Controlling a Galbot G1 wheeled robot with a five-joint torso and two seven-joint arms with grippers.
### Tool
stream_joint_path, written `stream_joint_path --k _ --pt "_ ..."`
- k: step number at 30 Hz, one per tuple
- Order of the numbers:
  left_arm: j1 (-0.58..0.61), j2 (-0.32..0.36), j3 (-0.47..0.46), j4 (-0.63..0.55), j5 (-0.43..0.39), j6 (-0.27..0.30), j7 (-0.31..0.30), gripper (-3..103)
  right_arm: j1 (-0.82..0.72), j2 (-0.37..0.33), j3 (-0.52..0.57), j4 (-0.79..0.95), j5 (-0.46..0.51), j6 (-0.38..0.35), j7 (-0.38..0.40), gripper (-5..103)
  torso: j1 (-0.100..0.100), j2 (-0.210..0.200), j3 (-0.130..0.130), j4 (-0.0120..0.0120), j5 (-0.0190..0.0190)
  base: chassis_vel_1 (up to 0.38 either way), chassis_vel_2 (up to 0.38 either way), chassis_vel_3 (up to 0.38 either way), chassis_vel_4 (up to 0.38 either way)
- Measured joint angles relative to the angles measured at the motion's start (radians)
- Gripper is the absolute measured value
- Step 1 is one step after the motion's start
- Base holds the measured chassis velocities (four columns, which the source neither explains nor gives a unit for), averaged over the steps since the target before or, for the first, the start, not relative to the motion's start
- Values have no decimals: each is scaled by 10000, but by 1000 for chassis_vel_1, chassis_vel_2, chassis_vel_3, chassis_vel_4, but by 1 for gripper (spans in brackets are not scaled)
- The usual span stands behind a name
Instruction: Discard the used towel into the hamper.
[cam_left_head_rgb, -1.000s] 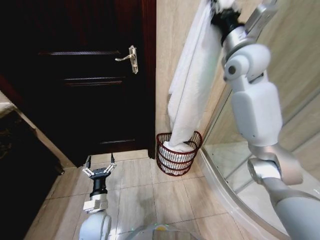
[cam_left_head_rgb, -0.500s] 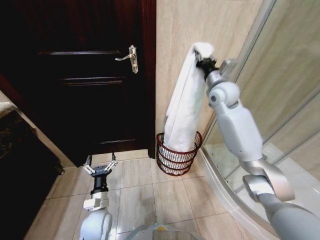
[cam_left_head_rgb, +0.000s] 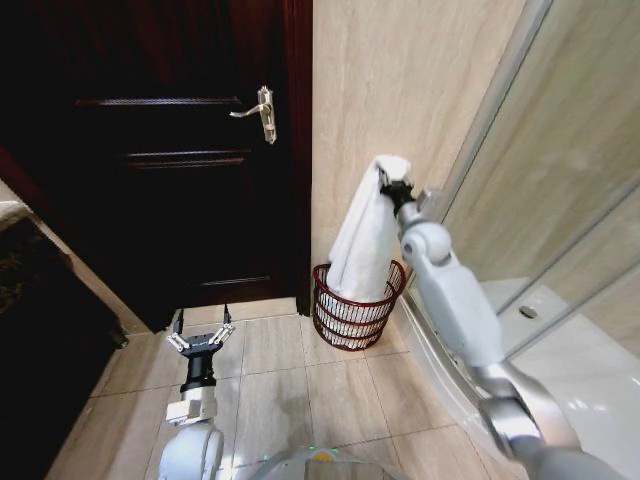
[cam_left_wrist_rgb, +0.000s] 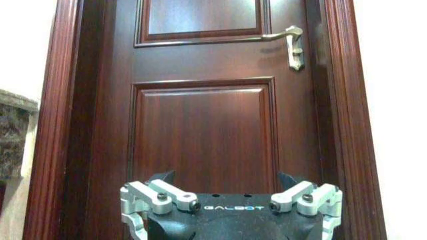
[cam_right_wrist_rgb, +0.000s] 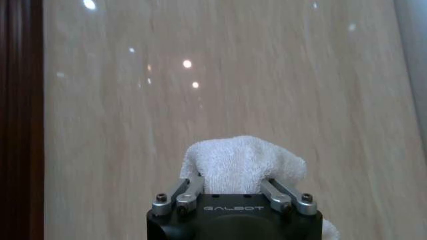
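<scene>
Standing in the corner between door frame and shower glass, the hamper (cam_left_head_rgb: 357, 318) is keeping bare floor tile open in front. Right gripper (cam_left_head_rgb: 388, 183) is holding above it near the wall, jaws pinched on the towel (cam_left_head_rgb: 362, 238) top. Towel is hanging long axis vertical, lower end sitting inside the hamper. Left gripper (cam_left_head_rgb: 200, 341) is idling low before the dark door (cam_left_head_rgb: 150, 150), jaws spread, holding nothing.

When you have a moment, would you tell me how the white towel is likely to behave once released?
The towel hangs limp from the right pincer, so it is probably floppy and would crumple. Its lower end already sits inside the hamper, so it would likely fall in, though a fold might drape over the rim.
</scene>
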Motion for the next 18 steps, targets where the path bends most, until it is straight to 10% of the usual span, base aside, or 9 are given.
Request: stream_joint_path --k 18 --pt "-277 81 13 515 -115 -175 -1 100 -1559 739 307 -1284 -802 556 -765 24 -227 -724 -493 3 0 0 0 0 0"
